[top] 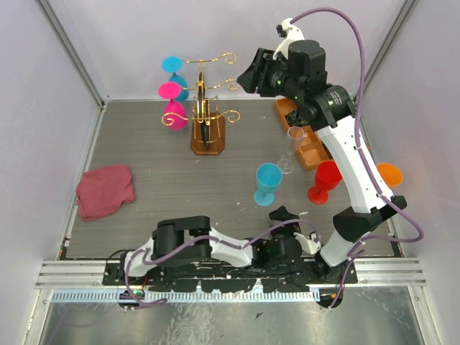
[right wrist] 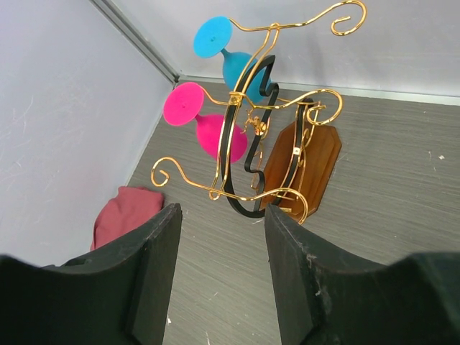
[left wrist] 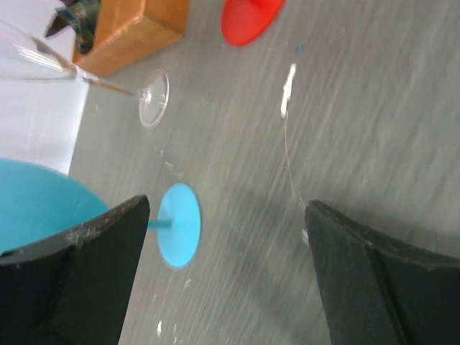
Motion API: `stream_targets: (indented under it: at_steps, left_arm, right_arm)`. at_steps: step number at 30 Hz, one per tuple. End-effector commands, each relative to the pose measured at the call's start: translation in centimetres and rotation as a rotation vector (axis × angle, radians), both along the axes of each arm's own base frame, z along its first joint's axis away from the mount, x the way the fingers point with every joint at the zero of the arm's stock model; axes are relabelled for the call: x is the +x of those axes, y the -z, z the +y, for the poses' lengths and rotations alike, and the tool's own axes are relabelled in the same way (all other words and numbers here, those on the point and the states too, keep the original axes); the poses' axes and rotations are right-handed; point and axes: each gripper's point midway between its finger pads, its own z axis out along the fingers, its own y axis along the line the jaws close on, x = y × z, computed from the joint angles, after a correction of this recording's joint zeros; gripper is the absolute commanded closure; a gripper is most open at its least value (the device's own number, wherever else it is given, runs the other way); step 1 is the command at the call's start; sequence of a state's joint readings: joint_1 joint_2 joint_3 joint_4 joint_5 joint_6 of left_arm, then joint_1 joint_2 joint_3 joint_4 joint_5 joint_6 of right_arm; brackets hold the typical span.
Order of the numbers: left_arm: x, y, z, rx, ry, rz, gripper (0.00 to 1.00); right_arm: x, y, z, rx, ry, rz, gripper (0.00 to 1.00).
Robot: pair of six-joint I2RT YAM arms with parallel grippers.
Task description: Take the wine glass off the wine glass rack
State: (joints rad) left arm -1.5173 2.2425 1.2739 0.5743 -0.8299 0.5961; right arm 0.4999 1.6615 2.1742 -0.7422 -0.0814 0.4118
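Left gripper (left wrist: 224, 215) spread wide, empty; blue wine glass (left wrist: 178, 224) stands just beside one finger. Right gripper (right wrist: 223, 215) part-open (nothing between); wine glass rack (right wrist: 320, 154) beyond its fingertips, pink wine glass (right wrist: 215, 133) hanging.

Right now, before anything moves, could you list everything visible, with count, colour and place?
wine glass rack: one, gold wire on brown wooden base, far centre.
hanging glasses: two, one blue, one pink, on the rack's arms.
standing glasses: four, blue, red, orange, clear, on the table right of centre.
tray: one, orange-brown wood, far right, partly hidden.
cloth: one, dark red, left side.
left tool: one, black, open, low beside the blue standing glass.
right tool: one, black, open, raised, facing the rack.
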Motion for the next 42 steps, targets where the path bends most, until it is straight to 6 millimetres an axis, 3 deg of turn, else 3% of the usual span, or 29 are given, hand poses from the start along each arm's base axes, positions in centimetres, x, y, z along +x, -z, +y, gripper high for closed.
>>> stream_targets:
  at_steps: [1, 10, 13, 15, 17, 20, 23, 26, 28, 30, 34, 38, 42]
  left_arm:
    - [-4.0, -0.1, 1.7, -0.012, 0.068, 0.248, 0.03]
    - [-5.4, -4.3, 7.0, -0.046, 0.016, 0.387, 0.05]
    - [-5.6, -7.4, 9.5, -0.116, -0.021, 0.426, 0.06]
    - [-5.1, -10.5, 11.5, -0.197, -0.054, 0.429, 0.05]
    - [-4.0, -14.3, 13.7, -0.292, -0.096, 0.431, 0.06]
    - [-0.4, -20.9, 17.8, -0.482, -0.209, 0.409, 0.07]
    - [3.0, -25.5, 22.0, -0.604, -0.336, 0.337, 0.1]
    - [5.8, -28.5, 26.1, -0.66, -0.502, 0.216, 0.1]
    - [7.4, -29.1, 28.5, -0.685, -0.604, 0.18, 0.1]
    - [8.4, -29.3, 30.5, -0.725, -0.677, 0.18, 0.09]
    - [9.8, -29.2, 34.3, -0.806, -0.815, 0.165, 0.09]
    - [10.8, -29.3, 37.7, -0.887, -0.923, 0.151, 0.09]
    - [11.7, -29.5, 39.7, -0.929, -0.962, 0.154, 0.09]
  right_arm:
    - [-1.0, -2.8, -1.2, 0.019, 0.013, -0.079, 0.44]
    - [-1.3, -4.0, -3.6, -0.02, 0.1, -0.126, 0.44]
    - [-1.6, -4.0, -3.9, -0.03, 0.104, -0.13, 0.44]
    - [-1.5, -3.4, -3.7, -0.039, 0.094, -0.118, 0.44]
    - [-1.1, -2.7, -3.2, -0.038, 0.084, -0.102, 0.44]
    - [-0.4, -1.9, -2.1, -0.012, 0.055, -0.084, 0.44]
    - [0.7, -0.9, -0.1, 0.016, 0.001, -0.051, 0.44]
    - [2.0, 1.1, 3.2, 0.004, -0.091, 0.014, 0.45]
    - [3.6, 3.5, 5.9, -0.057, -0.116, 0.042, 0.44]
    - [4.4, 3.9, 7.9, -0.111, -0.117, -0.007, 0.42]
    - [6.8, 8.7, 9.8, -0.226, -0.066, -0.004, 0.4]
    - [7.9, 12.2, 11.8, -0.325, -0.069, -0.012, 0.39]
    - [8.0, 13.3, 13.8, -0.364, -0.083, -0.041, 0.35]
